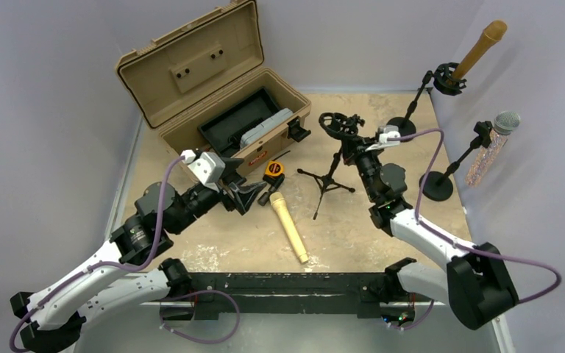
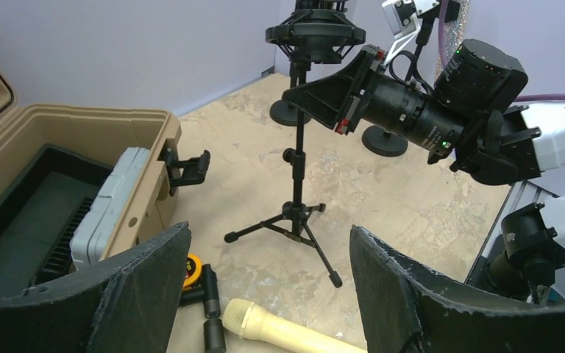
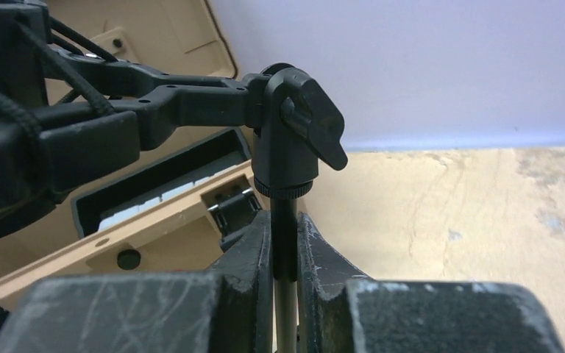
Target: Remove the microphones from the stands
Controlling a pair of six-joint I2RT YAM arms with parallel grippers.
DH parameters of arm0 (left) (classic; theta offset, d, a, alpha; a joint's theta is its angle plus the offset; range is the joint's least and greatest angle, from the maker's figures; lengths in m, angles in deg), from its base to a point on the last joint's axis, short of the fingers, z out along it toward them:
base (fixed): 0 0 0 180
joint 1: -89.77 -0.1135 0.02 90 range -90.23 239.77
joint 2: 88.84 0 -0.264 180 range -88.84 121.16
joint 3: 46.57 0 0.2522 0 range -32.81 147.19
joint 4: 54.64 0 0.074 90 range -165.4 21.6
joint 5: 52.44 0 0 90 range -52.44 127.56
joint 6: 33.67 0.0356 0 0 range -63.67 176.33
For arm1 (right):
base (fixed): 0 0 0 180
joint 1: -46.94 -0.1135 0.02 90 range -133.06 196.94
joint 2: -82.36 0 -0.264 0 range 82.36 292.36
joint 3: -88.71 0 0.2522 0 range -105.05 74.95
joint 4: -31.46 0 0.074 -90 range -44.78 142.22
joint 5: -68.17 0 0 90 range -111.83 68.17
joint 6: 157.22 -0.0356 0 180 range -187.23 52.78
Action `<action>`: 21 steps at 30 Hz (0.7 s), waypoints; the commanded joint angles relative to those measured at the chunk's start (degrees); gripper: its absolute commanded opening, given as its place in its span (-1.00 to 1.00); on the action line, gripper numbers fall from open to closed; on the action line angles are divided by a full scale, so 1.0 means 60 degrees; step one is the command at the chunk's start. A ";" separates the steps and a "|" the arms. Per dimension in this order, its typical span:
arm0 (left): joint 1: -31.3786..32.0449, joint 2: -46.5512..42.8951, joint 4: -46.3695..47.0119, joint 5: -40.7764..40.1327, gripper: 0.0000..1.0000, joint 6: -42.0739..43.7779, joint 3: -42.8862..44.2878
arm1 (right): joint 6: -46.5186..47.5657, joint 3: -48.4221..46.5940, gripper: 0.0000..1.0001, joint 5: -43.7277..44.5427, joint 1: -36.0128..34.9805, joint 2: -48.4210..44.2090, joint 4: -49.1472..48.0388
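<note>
Right gripper (image 1: 348,144) is clamped on the pole of the tripod stand (image 1: 329,176), just under the empty shock mount (image 1: 335,123). Left gripper (image 1: 246,195) hangs wide open and holds nothing. The microphone (image 1: 288,226) lies flat on the table just beside it. I read the mic as already out, so you're at the finishing step.

Left wrist: the microphone (image 2: 279,331) has its head low between the spread fingers, apart from the stand (image 2: 296,184).

Right wrist: the right gripper (image 3: 283,254) pinches the pole right below the swivel (image 3: 288,147). Next you likely release without tipping the tripod.
</note>
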 commanded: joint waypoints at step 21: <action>-0.0332 0.1723 0.0647 0.0426 0.61 -0.2526 0.0545 | 0.0148 -0.0590 0.00 -0.1930 -0.0234 -0.0446 0.0225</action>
